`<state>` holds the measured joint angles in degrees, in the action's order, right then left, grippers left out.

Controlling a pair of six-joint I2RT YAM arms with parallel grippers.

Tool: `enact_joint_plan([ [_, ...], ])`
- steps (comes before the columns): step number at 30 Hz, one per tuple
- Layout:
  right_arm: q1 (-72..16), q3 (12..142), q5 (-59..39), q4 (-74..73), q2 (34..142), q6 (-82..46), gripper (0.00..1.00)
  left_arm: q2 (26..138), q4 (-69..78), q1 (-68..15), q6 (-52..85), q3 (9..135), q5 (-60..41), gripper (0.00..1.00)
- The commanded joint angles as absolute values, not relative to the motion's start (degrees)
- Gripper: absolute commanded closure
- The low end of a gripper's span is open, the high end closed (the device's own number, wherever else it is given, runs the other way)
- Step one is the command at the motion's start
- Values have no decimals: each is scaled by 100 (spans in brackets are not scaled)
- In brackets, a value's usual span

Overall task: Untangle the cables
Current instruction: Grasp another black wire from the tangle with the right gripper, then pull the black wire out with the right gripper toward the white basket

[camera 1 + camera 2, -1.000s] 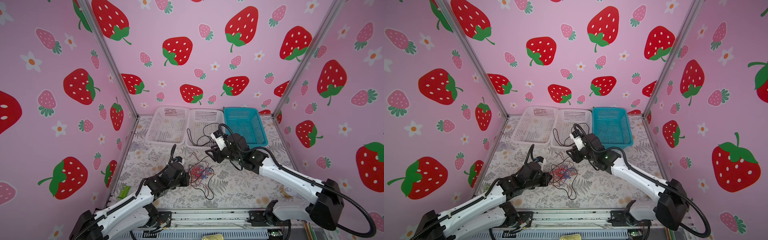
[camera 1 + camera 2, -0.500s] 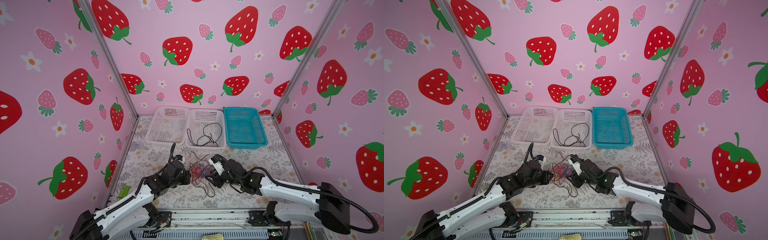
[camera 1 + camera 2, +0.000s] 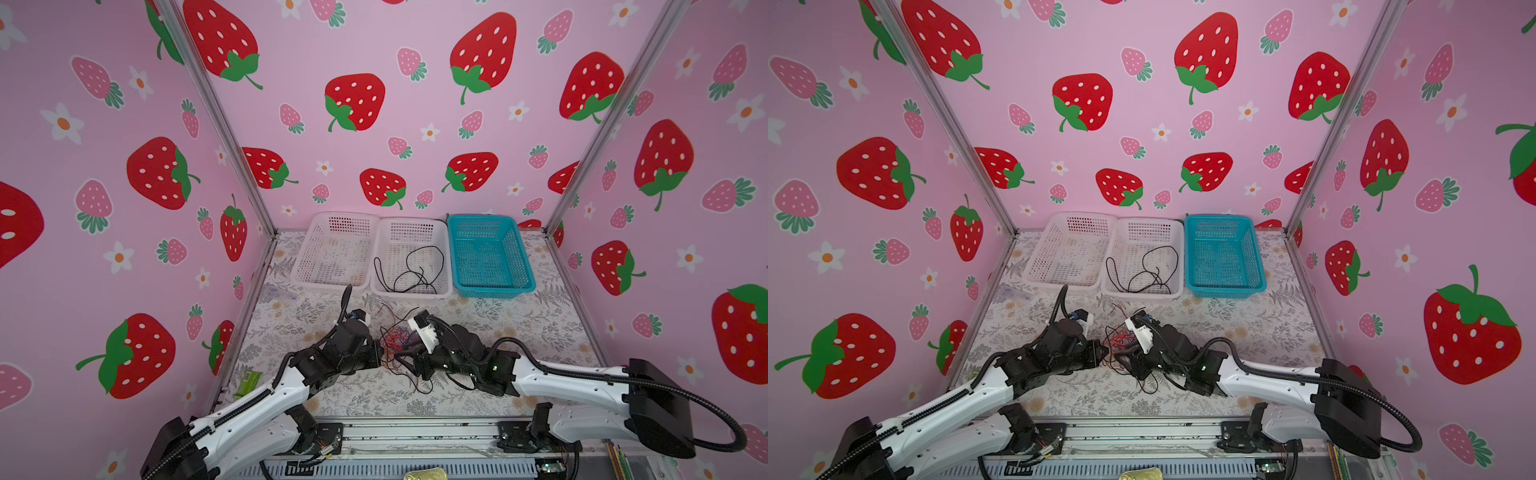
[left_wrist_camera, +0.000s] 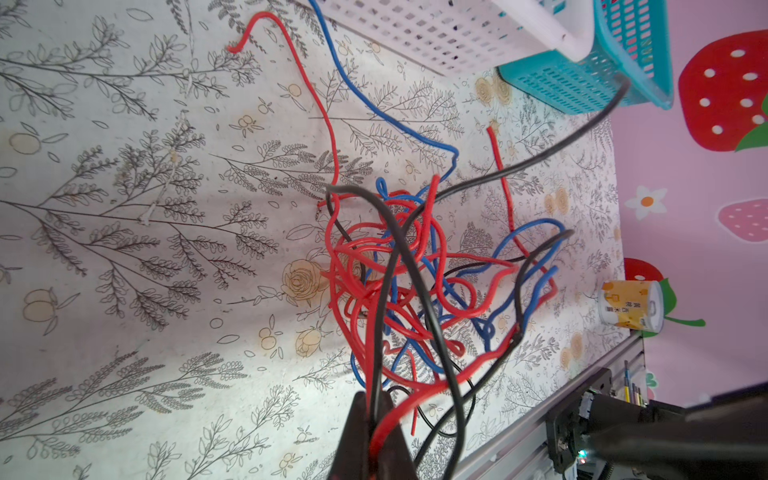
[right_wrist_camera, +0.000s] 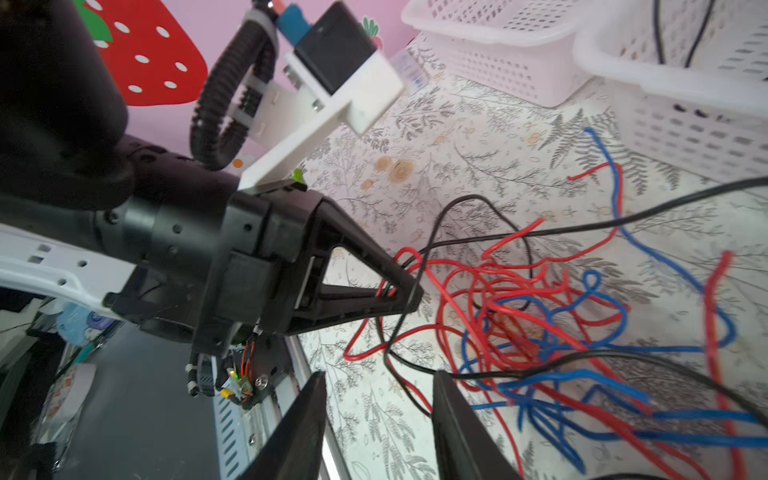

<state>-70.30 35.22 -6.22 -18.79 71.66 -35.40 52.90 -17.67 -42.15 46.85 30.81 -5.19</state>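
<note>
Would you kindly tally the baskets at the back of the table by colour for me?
White baskets: 2
Teal basket: 1
Total: 3

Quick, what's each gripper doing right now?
Left gripper: closed, pinching red and black cables.
Right gripper: open, fingers apart, holding nothing.
</note>
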Motion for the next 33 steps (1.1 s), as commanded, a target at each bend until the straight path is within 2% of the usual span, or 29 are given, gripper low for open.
enact_joint_plan([
  [1,-7132,3397,-722,-2469,7276,-3766,57,5360,-1525,-4255,4846,3318,-614,100],
  [10,-7154,3933,-9,-2162,7990,-3826,71,5238,-1543,-4298,4807,3266,-589,100],
  [17,-7155,4106,101,-2154,8312,-3893,77,5168,-1511,-4329,4843,3208,-631,100],
  [27,-7145,4188,465,-1970,8255,-3803,100,5019,-1591,-4342,4825,3121,-615,100],
  [33,-7099,4354,1041,-1337,7501,-3416,100,4961,-1677,-4343,4799,2996,-598,100],
])
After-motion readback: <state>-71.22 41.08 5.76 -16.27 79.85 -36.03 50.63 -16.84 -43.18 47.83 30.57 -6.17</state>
